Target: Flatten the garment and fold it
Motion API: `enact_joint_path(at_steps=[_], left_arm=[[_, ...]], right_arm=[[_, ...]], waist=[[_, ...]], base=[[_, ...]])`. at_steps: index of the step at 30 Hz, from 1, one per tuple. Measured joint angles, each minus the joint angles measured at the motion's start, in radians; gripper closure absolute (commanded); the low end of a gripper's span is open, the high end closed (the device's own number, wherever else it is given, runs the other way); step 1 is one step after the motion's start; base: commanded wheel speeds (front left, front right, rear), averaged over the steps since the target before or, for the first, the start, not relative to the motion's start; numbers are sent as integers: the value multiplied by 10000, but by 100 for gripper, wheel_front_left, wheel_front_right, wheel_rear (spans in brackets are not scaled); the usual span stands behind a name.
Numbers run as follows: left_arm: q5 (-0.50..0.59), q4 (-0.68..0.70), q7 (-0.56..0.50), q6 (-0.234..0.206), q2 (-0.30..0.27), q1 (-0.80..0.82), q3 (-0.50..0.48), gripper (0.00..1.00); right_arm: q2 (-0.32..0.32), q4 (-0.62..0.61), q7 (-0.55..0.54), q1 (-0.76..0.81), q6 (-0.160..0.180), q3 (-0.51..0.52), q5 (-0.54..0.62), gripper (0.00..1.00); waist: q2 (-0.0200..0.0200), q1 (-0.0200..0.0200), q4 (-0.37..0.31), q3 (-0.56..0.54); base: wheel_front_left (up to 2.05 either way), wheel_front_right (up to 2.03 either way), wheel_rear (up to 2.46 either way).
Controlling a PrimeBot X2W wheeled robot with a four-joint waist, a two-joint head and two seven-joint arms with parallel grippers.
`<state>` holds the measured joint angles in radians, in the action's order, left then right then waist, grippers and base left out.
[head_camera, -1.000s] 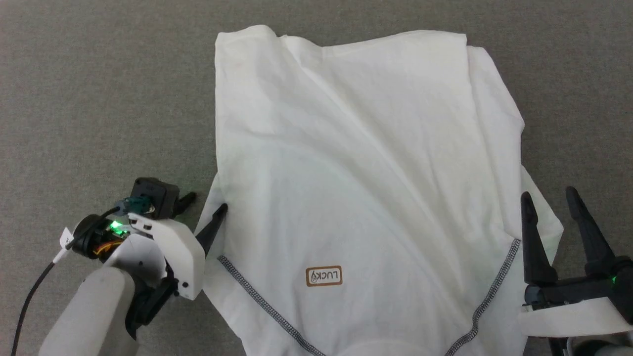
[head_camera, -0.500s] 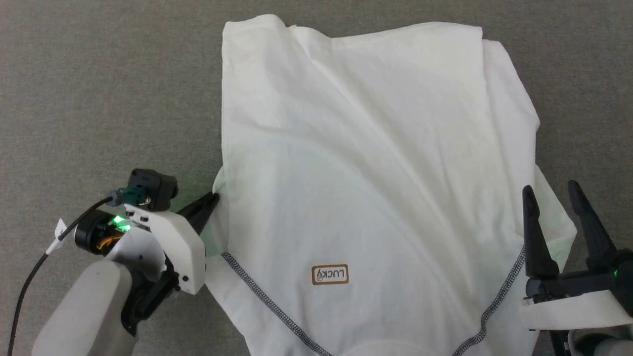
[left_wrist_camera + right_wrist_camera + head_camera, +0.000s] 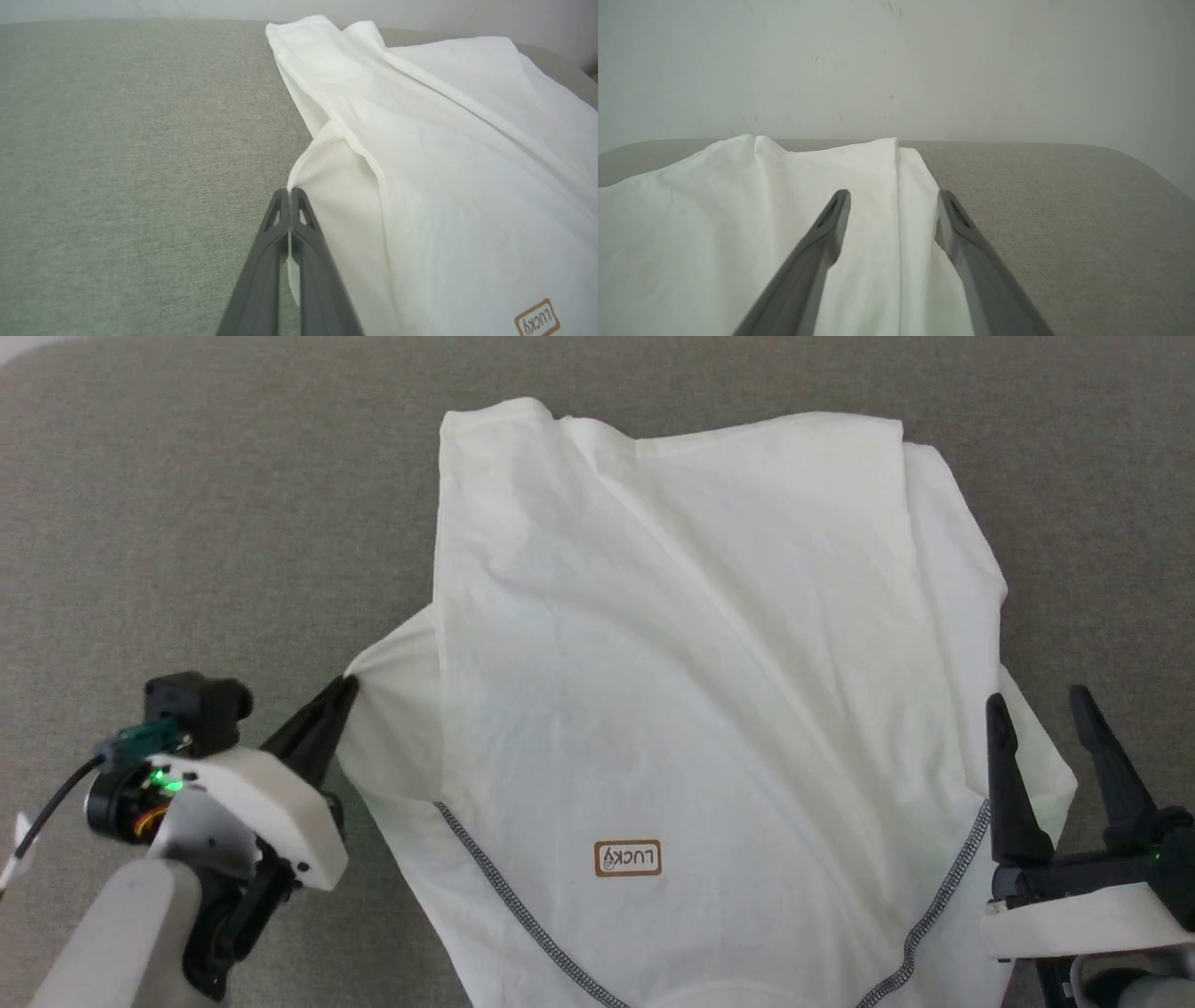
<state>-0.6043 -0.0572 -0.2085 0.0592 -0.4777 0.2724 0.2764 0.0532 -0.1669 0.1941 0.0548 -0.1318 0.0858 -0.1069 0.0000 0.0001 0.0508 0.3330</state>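
Note:
The white garment (image 3: pixel 691 653) lies spread on the grey surface, neckline toward me, with dark stitched seams and a small brown label (image 3: pixel 627 859). My left gripper (image 3: pixel 344 689) is shut on a fold of the garment's left edge, which is drawn out into a point toward the left. In the left wrist view the two fingers (image 3: pixel 290 193) pinch white cloth (image 3: pixel 420 186) between them. My right gripper (image 3: pixel 1036 705) stands open at the lower right, over the garment's right edge. The right wrist view has the open gripper (image 3: pixel 893 198) above the cloth (image 3: pixel 738 210), holding nothing.
Grey fabric-covered surface (image 3: pixel 205 523) extends to the left and beyond the garment's far edge. A pale wall (image 3: pixel 896 65) rises behind the surface's far edge. The left arm's cable (image 3: pixel 47 803) trails at the lower left.
My left gripper closed on the garment's left edge and pulled it out leftward into a point. The right gripper stayed open in place. The head camera shifted slightly.

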Motion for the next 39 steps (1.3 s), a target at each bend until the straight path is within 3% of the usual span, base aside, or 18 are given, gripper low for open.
enact_joint_path(at_steps=[7, 13, 19, 23, 24, 25, 26, 31, 35, 39], left_arm=[[-635, 792, 606, -1035, -69, -2041, -1183, 100], [-1210, 865, 1145, -1703, 391, -3890, -1852, 100], [-1534, 550, 1425, -1818, 980, -4611, -1779, 100], [-1526, 314, 1501, -1659, 1137, -4559, -1542, 100], [-1523, 295, 1580, -1657, 1145, -4502, -1538, 89], [-1505, 301, 1674, -1657, 1147, -4431, -1549, 49], [-1469, 324, 1772, -1657, 1145, -4332, -1561, 0], [-1116, 1089, 2194, -1643, 857, -3513, -1822, 0], [-343, 1657, 2199, -1645, 38, -2352, -1912, 0], [568, 1482, 1448, -1432, -669, -1090, -1256, 0]], right_arm=[[-2, 88, -2, 171, 0, 21, -4, 0], [-6, 136, -104, 365, 0, 15, -4, 0], [-4, 138, -247, 506, 0, 52, 0, 0], [-4, 121, -355, 532, 0, 4, 2, 0], [-4, 115, -368, 532, 0, -17, 2, 0], [-6, 115, -378, 532, 0, -29, 0, 0], [-4, 111, -418, 532, 0, -38, 0, 0], [-4, -27, -454, 536, 0, -54, 0, 0], [-6, -173, -502, 529, 0, -48, 6, 0], [-6, -368, -500, 445, 0, -29, 21, 0]], waist=[[0, -1, 151, -372], [0, -1, 298, -597], [0, -2, 485, -824], [0, -2, 607, -977], [0, -2, 627, -1010], [0, -2, 642, -1039], [0, -2, 651, -1063], [0, -2, 634, -1013], [0, -1, 580, -790], [0, -1, 468, -448]], base=[[0, 0, 0], [0, 0, 0], [0, 0, 0], [0, 0, 0], [0, 0, 0], [0, 0, 0], [0, 0, 0], [0, 0, 0], [0, 0, 0], [0, 0, 0]])
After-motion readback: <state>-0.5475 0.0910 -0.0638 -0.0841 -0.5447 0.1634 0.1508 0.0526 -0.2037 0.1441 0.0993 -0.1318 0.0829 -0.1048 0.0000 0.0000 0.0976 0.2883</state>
